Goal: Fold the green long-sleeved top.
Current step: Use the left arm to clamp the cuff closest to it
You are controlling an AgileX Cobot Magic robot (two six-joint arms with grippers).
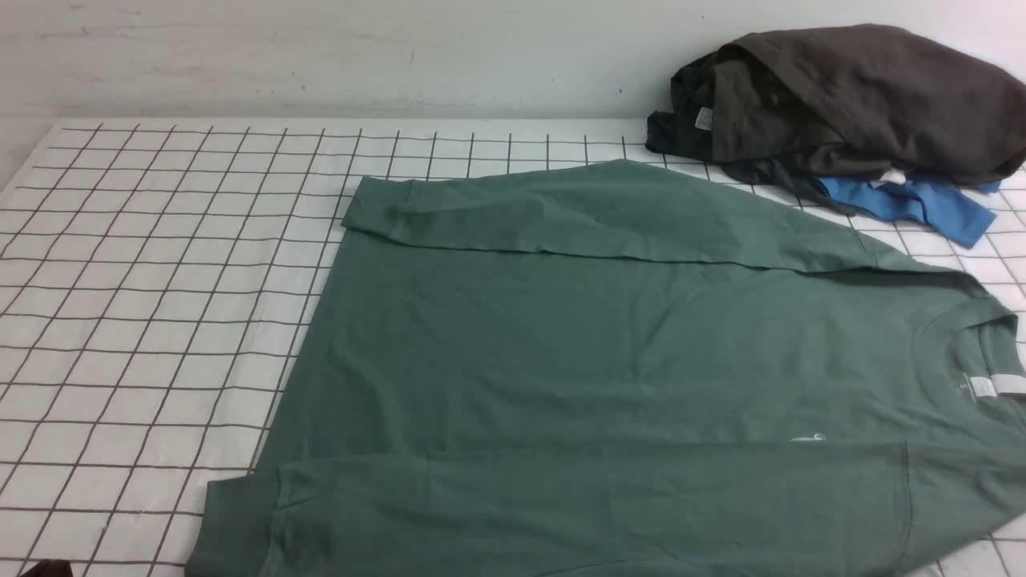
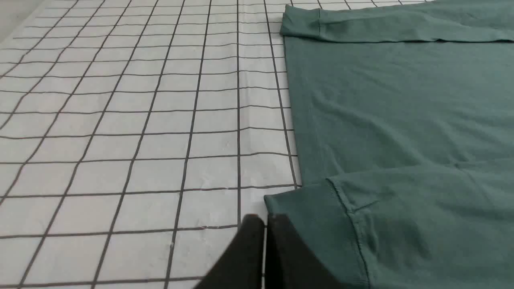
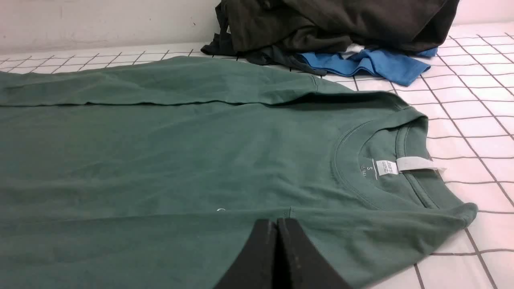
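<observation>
**top lies crosswise: hem end by the left jaws, collar end by the right**

the green long-sleeved top [image 1: 561, 344] lies flat on the bench [image 1: 160, 280]. its long axis runs side to side in front of the robot, with the hem towards the robot's left and the collar [image 3: 385, 160] with its white neck label [image 3: 417, 163] towards its right. both sleeves already lie folded in along the body, one on the far edge and one on the near edge.

the left jaws are pressed together and hold nothing. their tips are held well above the bench, short of the near sleeve's cuff [image 2: 305, 208], at the near hem-side corner. the right jaws are likewise closed and empty, over the near sleeve by the shoulder, with the collar just ahead of them.

so each arm is nearest its own end, and a fold along the length would likely carry one end over to the other. the dark garments [image 1: 850, 96] and the blue garment [image 1: 914, 200] lie at the far right, just beyond the far shoulder.
</observation>
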